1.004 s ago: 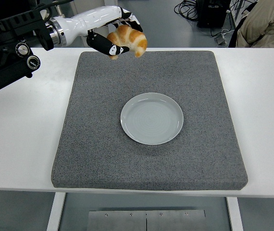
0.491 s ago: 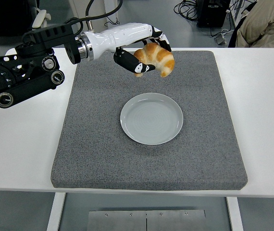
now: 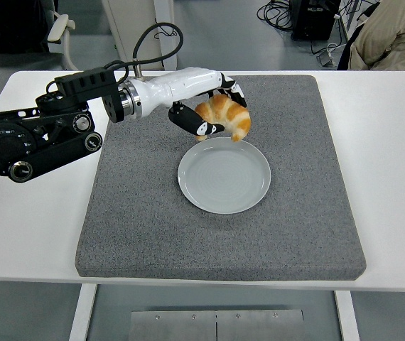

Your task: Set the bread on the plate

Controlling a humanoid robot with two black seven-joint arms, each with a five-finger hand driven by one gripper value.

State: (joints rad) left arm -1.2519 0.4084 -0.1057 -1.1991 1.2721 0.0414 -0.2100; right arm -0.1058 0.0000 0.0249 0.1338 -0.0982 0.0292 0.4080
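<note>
The left robot hand [image 3: 213, 114] has its fingers curled around a golden croissant [image 3: 225, 116], pinching it just above the far rim of the pale grey plate [image 3: 224, 175]. The plate sits near the middle of a grey mat [image 3: 146, 213] on the white counter [image 3: 25, 220]. A person's beige sleeve [image 3: 394, 35] shows beyond the plate.

Golden croissant [image 3: 225, 116] above plate's [image 3: 224, 175] rim
</note>
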